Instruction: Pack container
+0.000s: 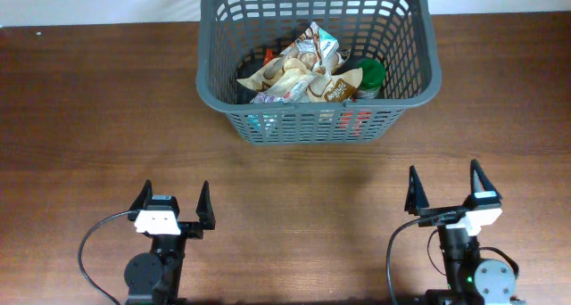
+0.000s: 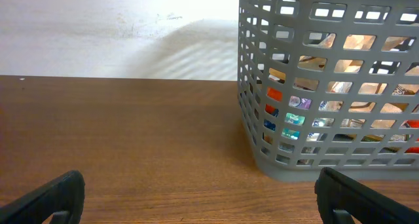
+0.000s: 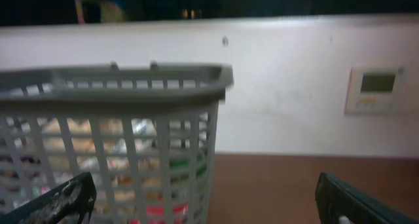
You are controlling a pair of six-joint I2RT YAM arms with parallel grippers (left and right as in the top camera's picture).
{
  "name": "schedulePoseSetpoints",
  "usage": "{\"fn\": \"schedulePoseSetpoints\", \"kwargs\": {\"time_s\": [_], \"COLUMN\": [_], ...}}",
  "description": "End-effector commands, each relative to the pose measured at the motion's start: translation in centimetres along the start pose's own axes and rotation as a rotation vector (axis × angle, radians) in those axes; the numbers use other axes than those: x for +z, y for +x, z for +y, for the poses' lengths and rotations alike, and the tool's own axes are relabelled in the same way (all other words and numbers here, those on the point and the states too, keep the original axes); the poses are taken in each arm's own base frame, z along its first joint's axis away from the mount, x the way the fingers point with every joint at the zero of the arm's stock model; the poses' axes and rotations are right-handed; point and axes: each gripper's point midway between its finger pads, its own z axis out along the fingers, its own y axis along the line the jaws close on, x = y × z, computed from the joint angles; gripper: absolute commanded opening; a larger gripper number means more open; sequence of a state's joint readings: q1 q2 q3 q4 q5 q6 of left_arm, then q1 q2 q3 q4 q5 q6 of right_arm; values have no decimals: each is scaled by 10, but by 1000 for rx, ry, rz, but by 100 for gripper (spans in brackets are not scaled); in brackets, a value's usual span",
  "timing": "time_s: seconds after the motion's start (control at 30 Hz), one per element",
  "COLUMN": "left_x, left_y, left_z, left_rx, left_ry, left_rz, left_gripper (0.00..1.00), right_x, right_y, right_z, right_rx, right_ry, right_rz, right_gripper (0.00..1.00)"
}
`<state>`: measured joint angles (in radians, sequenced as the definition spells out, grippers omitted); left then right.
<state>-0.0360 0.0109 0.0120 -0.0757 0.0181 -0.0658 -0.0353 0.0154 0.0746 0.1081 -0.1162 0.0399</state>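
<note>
Dark grey lattice-sided container, brown wood-grain table

you could not read the print on the snack packets heaped in the container; its near wall hid whatever lay lowest. your left wrist view cut the container off at top and right, and the right wrist view was blurred, its wall panel unreadable.

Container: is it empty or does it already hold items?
Holding items. Overhead, crinkled snack packets and a green-capped item lie inside the container; both wrist views show colours through its lattice walls.
</note>
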Motion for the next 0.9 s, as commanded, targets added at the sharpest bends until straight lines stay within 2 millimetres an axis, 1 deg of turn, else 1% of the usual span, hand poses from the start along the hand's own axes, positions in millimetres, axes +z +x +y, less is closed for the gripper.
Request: {"fn": "schedulePoseSetpoints", "kwargs": {"time_s": [0.0, 0.1, 0.27, 0.4, 0.6, 0.87], "left_x": [0, 0, 0, 0, 0, 0], "left_y": [2, 2, 2, 2, 2, 2], "left_z": [4, 4, 4, 4, 4, 4], "left_rx": [-9, -9, -9, -9, -9, -9], "left_ry": [-18, -17, -18, -18, -18, -18], "left_rz": [4, 4, 4, 3, 3, 3], "left_gripper": [99, 99, 99, 99, 99, 99], "right_x": [0, 1, -1, -6, -6, -6], "right_y": [19, 33, 49, 75, 75, 76], "right_z": [-1, -1, -2, -2, -6, -3], "right_rx": [0, 3, 10, 21, 17, 19], "right_ry": [6, 7, 10, 14, 37, 22], "right_rz": [29, 61, 128, 235, 236, 238], "right_gripper": [99, 99, 99, 99, 99, 99]}}
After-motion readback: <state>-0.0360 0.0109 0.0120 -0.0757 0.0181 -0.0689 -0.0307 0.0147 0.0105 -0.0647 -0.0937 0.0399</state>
